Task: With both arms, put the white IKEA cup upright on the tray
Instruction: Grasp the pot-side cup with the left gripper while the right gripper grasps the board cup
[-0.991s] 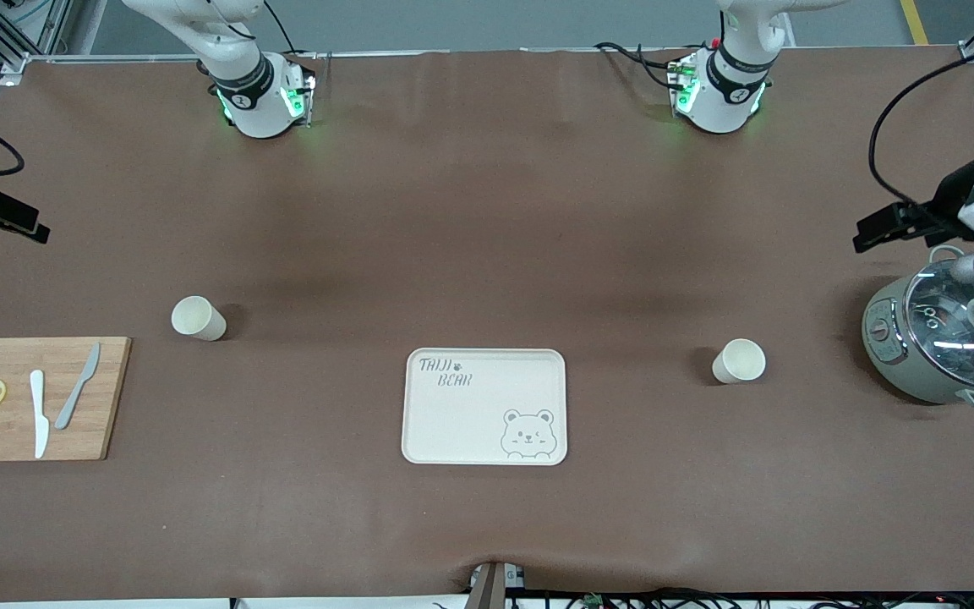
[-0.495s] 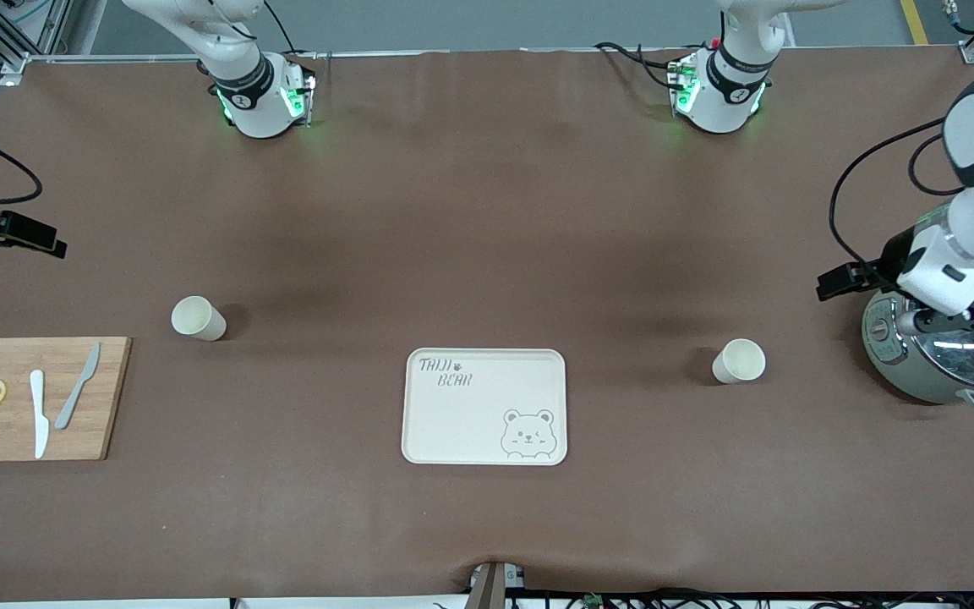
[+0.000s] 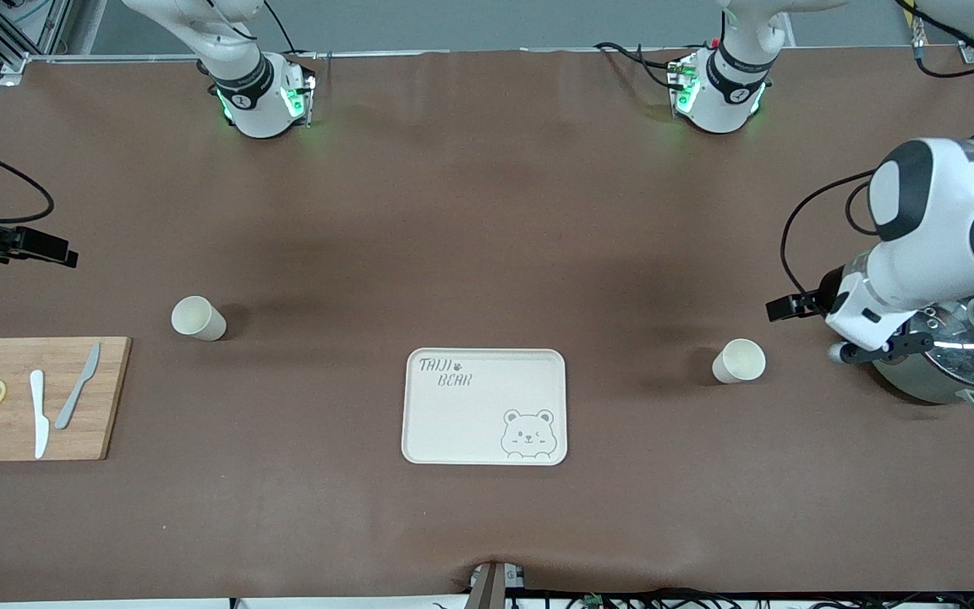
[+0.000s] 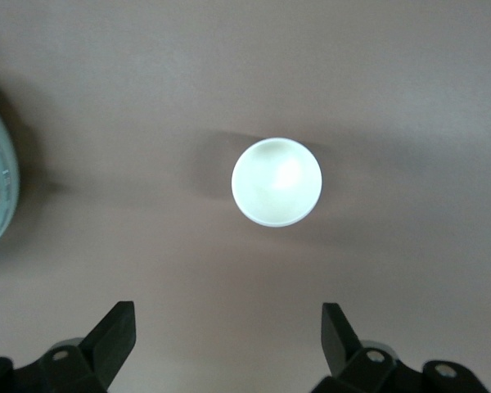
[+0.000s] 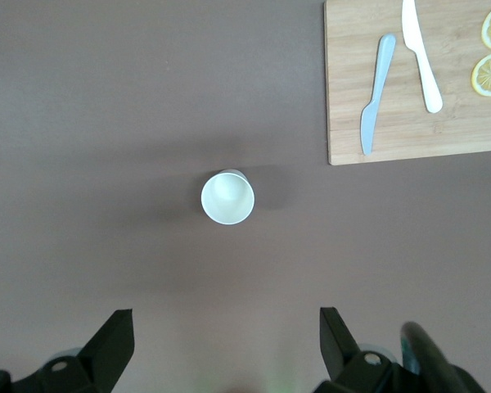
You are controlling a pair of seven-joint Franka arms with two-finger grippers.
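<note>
On table, two upright white cups (image 3: 739, 361) (image 3: 197, 319) flank tray (image 3: 484, 407). Left gripper (image 4: 229, 340) spread wide over one cup, right gripper (image 5: 225, 340) spread wide over other, both empty.

Wooden cutting board (image 3: 35, 397), matt tray (image 3: 453, 423) (smooth)

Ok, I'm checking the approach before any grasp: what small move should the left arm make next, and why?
Probably lower the left gripper toward the white cup at its end of the table. Its fingers are open and the cup stands upright on the cloth, untouched, with the tray bare. The right gripper hangs open above the other cup.
</note>
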